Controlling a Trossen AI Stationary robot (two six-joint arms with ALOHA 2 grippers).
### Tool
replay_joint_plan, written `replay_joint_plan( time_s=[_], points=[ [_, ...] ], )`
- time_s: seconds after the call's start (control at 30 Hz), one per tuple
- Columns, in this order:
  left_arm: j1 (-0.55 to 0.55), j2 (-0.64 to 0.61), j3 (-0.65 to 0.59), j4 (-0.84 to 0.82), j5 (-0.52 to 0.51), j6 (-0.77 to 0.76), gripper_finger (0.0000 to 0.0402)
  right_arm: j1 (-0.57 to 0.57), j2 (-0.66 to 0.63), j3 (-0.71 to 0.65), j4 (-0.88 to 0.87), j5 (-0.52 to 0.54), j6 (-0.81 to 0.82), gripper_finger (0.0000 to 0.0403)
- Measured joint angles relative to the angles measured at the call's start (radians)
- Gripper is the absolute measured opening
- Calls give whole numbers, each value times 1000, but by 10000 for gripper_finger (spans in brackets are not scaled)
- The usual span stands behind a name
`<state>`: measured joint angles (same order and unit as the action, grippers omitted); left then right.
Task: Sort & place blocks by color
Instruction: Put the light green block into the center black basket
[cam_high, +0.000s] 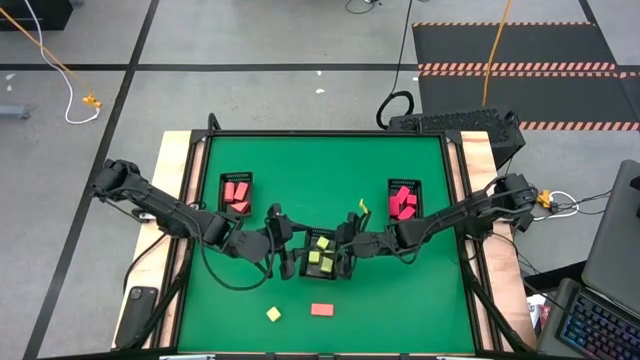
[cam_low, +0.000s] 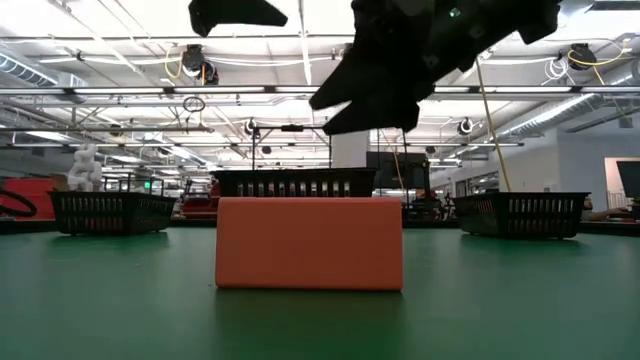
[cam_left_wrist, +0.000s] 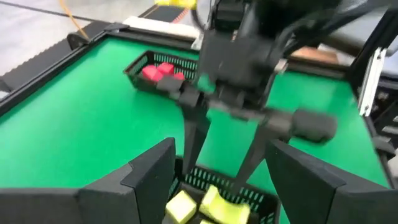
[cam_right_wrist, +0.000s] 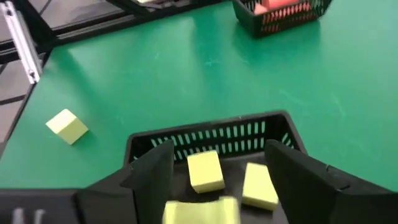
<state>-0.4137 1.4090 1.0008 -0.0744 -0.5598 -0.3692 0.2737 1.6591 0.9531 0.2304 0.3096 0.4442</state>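
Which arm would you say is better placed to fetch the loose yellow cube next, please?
Probably left. The yellow cube lies on the left gripper's side of the middle tray; the right gripper hovers open over that tray's far side.

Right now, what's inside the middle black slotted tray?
Pale yellow blocks lie in the middle black slotted tray; at least three show. Both end effectors hover over it, hiding part of its floor.

My fingers (cam_right_wrist: 155, 177) look like matt black plastic, flat-faced and hard-edged. The table (cam_high: 330, 170) wears smooth matt green cloth or mat, edged in pale bare wood (cam_high: 172, 180) at nine o'clock. The trays (cam_right_wrist: 211, 140) are slotted black plastic with a dull sheen. The blocks (cam_low: 309, 243) look smooth and matt, salmon, pink-red (cam_high: 402, 201) and pale yellow (cam_right_wrist: 67, 126).
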Motion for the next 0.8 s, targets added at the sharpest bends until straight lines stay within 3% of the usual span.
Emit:
replay_joint_plan(
  time_s=[0.23, 0.4, 0.5, 0.63, 0.8],
  points=[
    [1, 0, 0, -277, -18, -187, 250, -7, -60, 0, -70, 1, -59, 251],
    [-17, 0, 0, -448, 111, -409, 250, -6, -116, 0, -162, 0, -18, 242],
    [-59, 0, 0, -449, 200, -452, 250, -6, -140, 0, -181, -9, -52, 238],
    [-116, 0, 0, -438, 339, -578, 250, -6, -168, 0, -182, -106, -131, 238],
    [-225, 14, 2, -426, 378, -626, 250, -6, -183, 0, -183, -130, -204, 238]
  ],
)
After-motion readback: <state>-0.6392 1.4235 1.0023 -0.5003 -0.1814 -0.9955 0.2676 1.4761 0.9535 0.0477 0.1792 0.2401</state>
